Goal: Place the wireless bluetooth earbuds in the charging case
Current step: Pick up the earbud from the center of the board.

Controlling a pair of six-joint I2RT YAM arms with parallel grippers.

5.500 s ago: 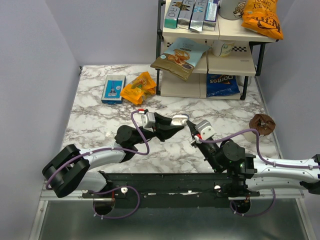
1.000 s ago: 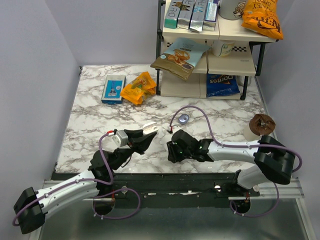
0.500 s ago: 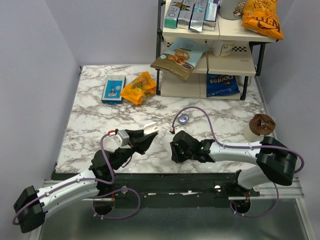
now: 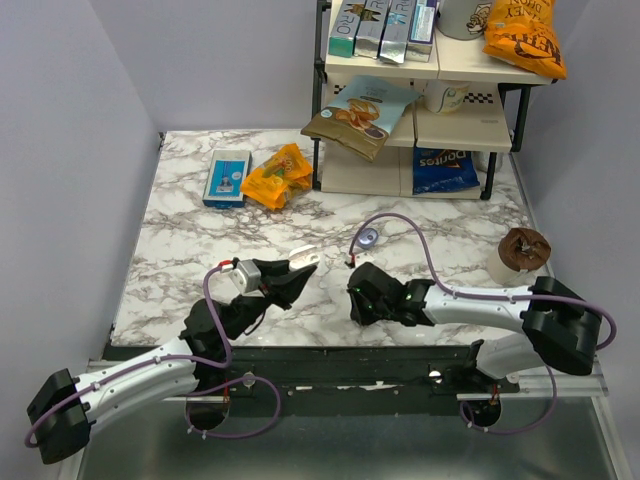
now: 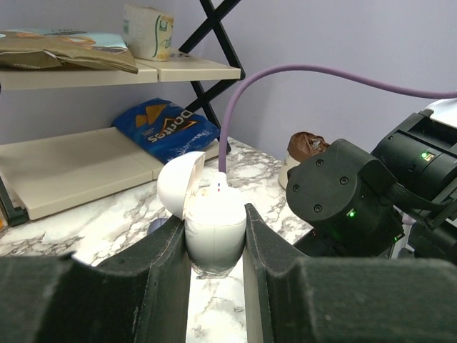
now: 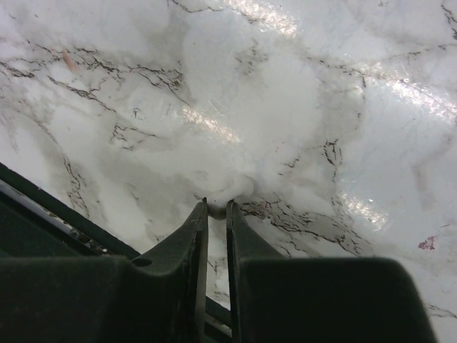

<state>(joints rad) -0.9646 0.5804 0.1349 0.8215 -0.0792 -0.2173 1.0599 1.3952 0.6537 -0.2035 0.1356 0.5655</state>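
Observation:
A white egg-shaped charging case [image 5: 214, 232] with its lid [image 5: 175, 187] hinged open sits upright in my left gripper [image 5: 216, 243], which is shut on it. In the top view the case [image 4: 303, 255] hangs well above the table's near middle. My right gripper [image 6: 217, 204] points down at the marble, to the right of the case. Its two fingertips press on both sides of a small white earbud [image 6: 232, 193] lying on the table. In the top view the right wrist [image 4: 372, 295] hides that earbud. No other earbud shows.
A small round blue-lilac disc [image 4: 367, 238] lies on the marble behind the right wrist. A shelf rack [image 4: 420, 150] with snack bags stands at the back. A blue box [image 4: 227, 177] and orange packets [image 4: 277, 175] lie back left, a brown-topped cup [image 4: 518, 252] at the right.
The right jaws have come down and closed on the white earbud and the right wrist has slid slightly rightward. The left gripper has carried the case to the left.

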